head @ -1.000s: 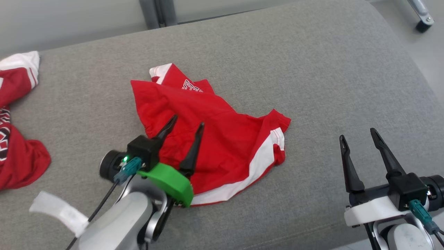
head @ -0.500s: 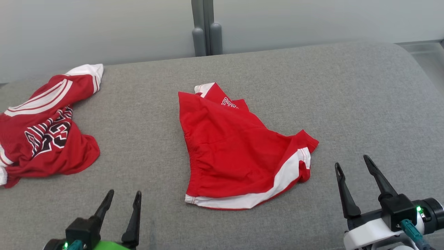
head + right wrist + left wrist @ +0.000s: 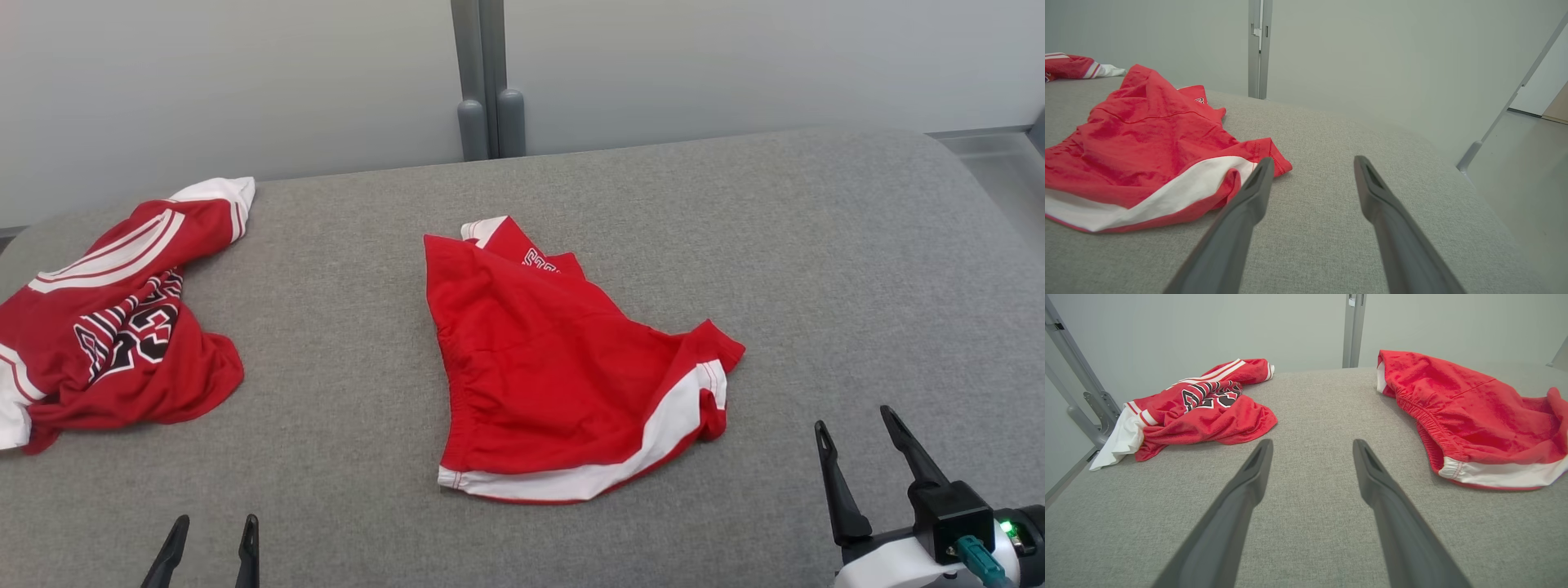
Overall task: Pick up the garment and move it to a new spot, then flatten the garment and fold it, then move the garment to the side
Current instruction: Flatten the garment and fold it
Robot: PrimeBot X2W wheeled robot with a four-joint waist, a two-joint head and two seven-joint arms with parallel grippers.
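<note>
red shorts [image 3: 555, 384] ctr on grey cushion [image 3: 816, 269]; jersey [image 3: 122, 343] l

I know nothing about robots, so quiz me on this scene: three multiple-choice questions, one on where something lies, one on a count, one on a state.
1. Where does the numbered jersey lie from the red shorts?
A. to the robot's left
B. to its right
C. on top of them
2. How many garments lie on the grey pad?
A. one
B. two
C. three
3. How do the left gripper and right gripper stand?
A. both open, empty
B. both shut on cloth
C. one holding the shorts
Answers: 1 A, it lies at the head view's left. 2 B, jersey plus shorts. 3 A, both finger pairs stand apart, nothing between them.
</note>
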